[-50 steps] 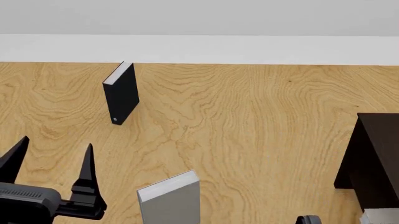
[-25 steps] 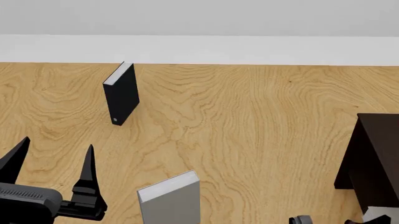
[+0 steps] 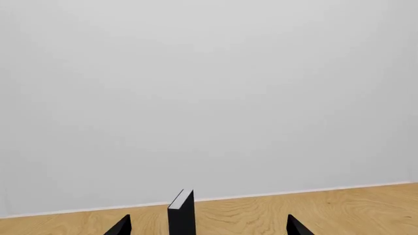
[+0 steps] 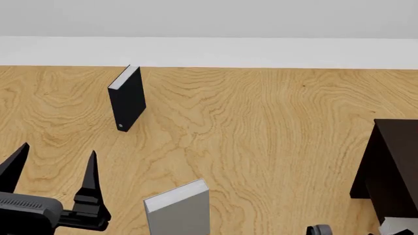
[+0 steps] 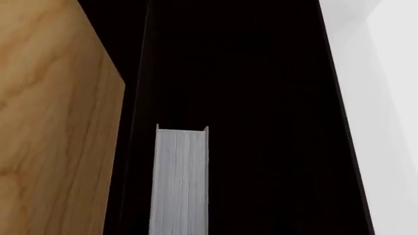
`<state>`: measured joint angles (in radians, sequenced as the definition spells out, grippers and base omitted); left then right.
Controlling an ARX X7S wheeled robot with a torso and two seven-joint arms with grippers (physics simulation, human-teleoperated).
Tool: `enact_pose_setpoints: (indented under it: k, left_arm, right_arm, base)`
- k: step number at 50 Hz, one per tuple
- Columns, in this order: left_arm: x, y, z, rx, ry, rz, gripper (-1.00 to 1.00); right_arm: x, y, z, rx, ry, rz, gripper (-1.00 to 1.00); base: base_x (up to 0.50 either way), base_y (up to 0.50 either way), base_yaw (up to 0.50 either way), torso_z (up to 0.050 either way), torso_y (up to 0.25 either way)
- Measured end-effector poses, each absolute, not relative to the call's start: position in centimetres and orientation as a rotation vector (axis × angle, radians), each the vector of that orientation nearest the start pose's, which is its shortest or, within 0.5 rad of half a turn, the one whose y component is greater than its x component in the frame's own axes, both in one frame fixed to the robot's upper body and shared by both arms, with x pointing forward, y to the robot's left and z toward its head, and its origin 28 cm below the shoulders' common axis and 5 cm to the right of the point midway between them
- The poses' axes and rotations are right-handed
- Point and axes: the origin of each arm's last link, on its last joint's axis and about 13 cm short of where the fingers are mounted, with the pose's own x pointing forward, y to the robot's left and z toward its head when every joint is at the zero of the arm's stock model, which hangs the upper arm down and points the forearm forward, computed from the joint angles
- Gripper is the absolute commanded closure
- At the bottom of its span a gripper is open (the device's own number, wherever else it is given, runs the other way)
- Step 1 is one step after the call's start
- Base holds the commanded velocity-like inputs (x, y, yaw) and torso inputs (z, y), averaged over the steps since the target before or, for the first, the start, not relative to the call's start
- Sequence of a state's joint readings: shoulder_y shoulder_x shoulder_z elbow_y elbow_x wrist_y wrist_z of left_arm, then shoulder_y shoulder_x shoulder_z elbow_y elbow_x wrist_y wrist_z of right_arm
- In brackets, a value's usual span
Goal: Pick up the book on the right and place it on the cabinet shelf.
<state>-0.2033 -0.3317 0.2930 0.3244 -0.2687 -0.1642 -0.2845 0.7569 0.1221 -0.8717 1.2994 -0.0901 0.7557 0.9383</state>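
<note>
The book [image 5: 181, 181] is inside the dark cabinet shelf [image 5: 261, 98], and I cannot tell if the right pincer holds it, so letting go crooked could tip it over.

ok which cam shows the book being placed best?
Right wrist view: the book fills the centre, page edges toward the camera, against the dark cabinet shelf. Head view catches only a pale sliver at the bottom edge beside the cabinet. Left wrist view doesn't show it.
</note>
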Motion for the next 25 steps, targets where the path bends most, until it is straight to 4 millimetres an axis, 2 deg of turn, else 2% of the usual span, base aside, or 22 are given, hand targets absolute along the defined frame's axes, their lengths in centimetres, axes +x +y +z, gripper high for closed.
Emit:
enact_pose_setpoints:
  k: [19, 25]
  left_arm:
    - [23.9, 20.9, 10.6, 0.041, -0.271, -0.08, -1.0]
    - [23.9, 20.9, 10.7, 0.039, -0.272, -0.079, -1.0]
  right_arm:
    - [27.8, -17.2, -2.2, -1.399, 0.636, -0.703, -1.0]
    - [29.0, -15.5, -0.9, -1.373, 0.519, -0.625, -1.0]
  base:
    - [0.0, 0.0, 0.0, 0.0, 0.0]
    - [0.0, 0.0, 0.0, 0.0, 0.0]
